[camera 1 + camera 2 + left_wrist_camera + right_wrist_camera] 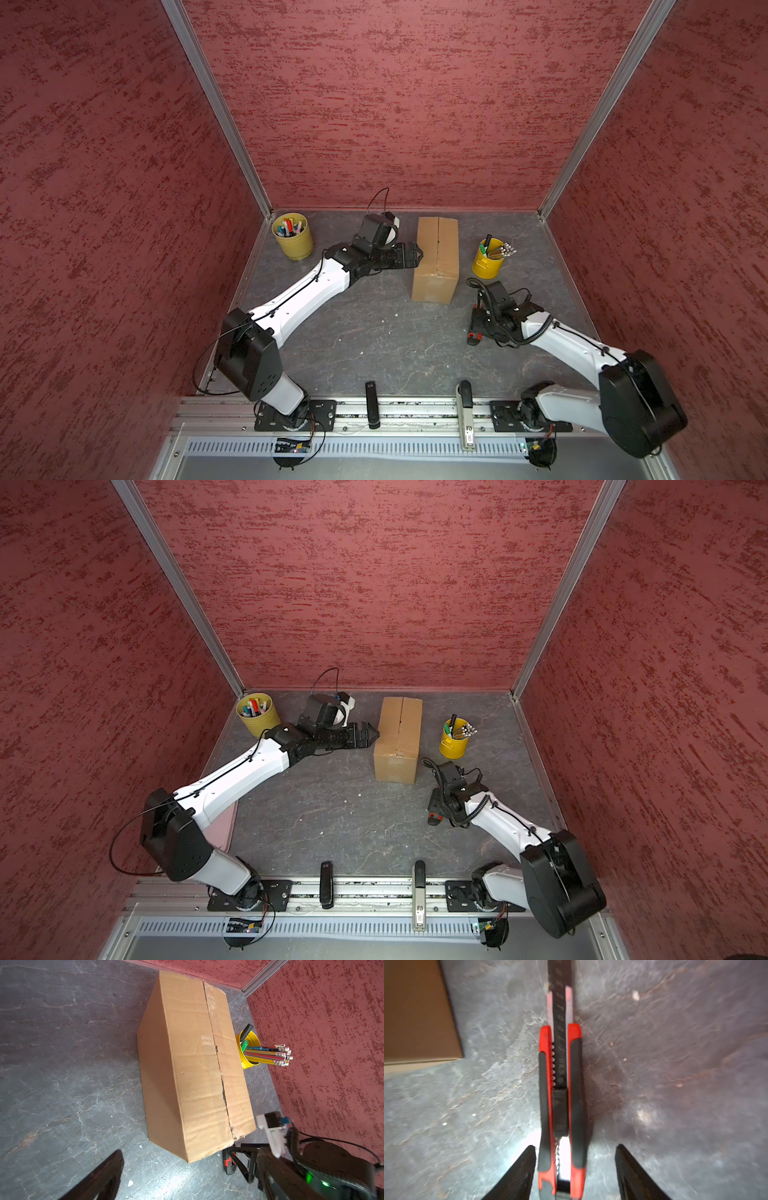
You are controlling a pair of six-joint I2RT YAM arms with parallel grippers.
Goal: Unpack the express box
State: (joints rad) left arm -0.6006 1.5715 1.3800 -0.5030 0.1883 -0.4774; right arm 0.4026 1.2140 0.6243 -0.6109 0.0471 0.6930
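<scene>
The express box (436, 257) (398, 739) stands at the back middle of the grey table, its top flaps down. Its centre seam looks ragged in the left wrist view (193, 1068). My left gripper (420, 254) (375, 732) is open, just off the box's left side, holding nothing. Both of its fingers (108, 1176) show in the left wrist view. My right gripper (576, 1159) (476, 328) is open, low over a red and black utility knife (562, 1095) (473, 337) on the table right of the box. One finger is next to the handle, the other apart.
A yellow cup of markers (292, 241) stands at the back left. A yellow cup of pencils (489, 259) (250, 1051) is right of the box. A black tool (372, 403) and a grey stapler (465, 411) lie across the front rail. Red walls close in three sides.
</scene>
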